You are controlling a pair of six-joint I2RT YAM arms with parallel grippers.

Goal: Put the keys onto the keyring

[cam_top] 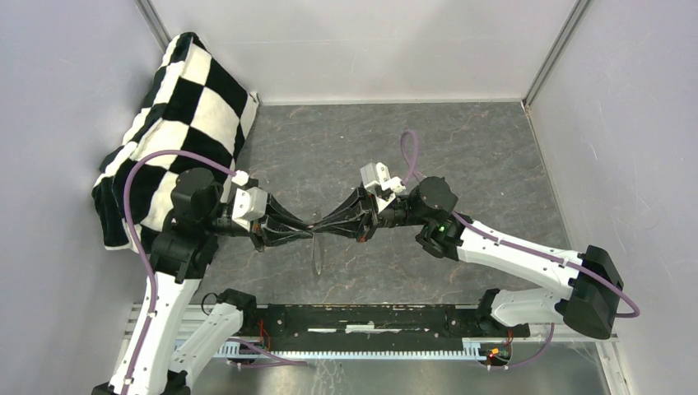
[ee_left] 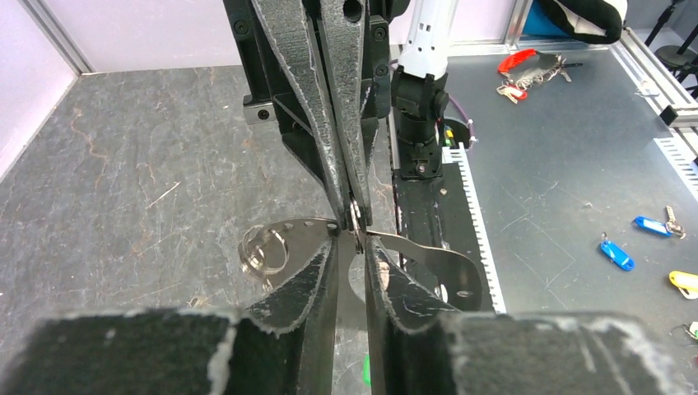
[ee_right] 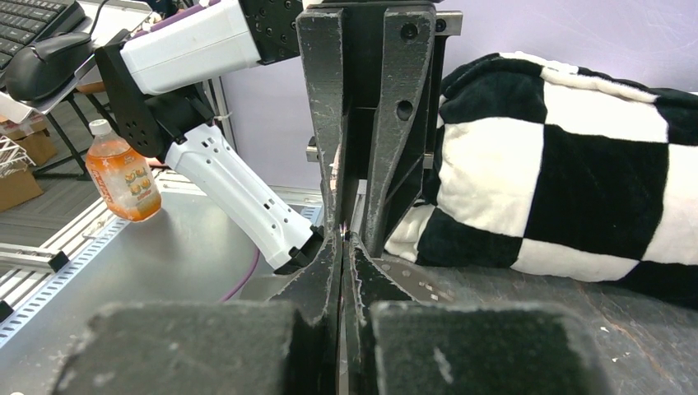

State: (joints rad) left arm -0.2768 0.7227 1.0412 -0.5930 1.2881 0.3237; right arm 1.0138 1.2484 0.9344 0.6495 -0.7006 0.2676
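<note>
Over the middle of the table my two grippers meet tip to tip. The right gripper [cam_top: 323, 226] [ee_right: 343, 239] is shut on a thin metal piece [ee_left: 356, 225], the top of the keyring. The keyring [cam_top: 317, 252] hangs below as a thin grey loop seen nearly edge-on. My left gripper [cam_top: 308, 229] [ee_left: 352, 234] faces it, its jaws a narrow gap apart on either side of that metal piece. A green speck [ee_left: 366, 370] shows low between the left fingers; it may be the green key's head. Other keys show beyond the front rail.
A black-and-white checkered cushion [cam_top: 177, 123] leans in the back left corner. White walls close in the dark stone tabletop [cam_top: 461, 148]. Beyond the front rail lie blue [ee_left: 616, 253] and yellow [ee_left: 683, 282] key tags. An orange drink bottle [ee_right: 122, 174] stands off the table.
</note>
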